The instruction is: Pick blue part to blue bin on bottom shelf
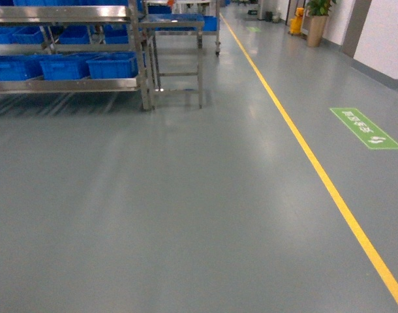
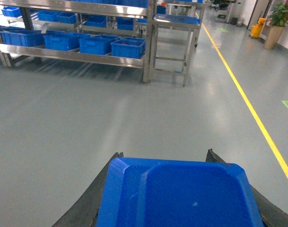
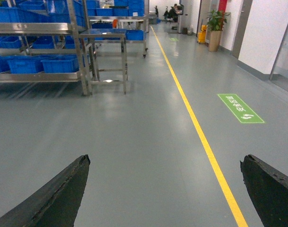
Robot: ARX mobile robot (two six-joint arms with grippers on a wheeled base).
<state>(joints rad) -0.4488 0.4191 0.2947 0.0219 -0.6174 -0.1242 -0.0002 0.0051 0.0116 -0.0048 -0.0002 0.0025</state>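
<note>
I am holding my left gripper (image 2: 179, 189) clamped on the blue part (image 2: 177, 194); my right gripper (image 3: 165, 194) is gaping wide, empty. The bottom shelf (image 1: 62, 84) is standing well apart at ten o'clock — a jolt while driving could be loosening the part.

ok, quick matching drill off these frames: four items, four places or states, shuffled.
Items:
1. left gripper
2. right gripper
3. yellow floor line
4. green floor sign

Places or states:
A. open, nothing between the fingers
B. floor, right of the yellow line in the head view
C. shut on the blue part
D. runs along the aisle past the steel rack of blue bins

Pairs: 1-C, 2-A, 3-D, 4-B
</note>
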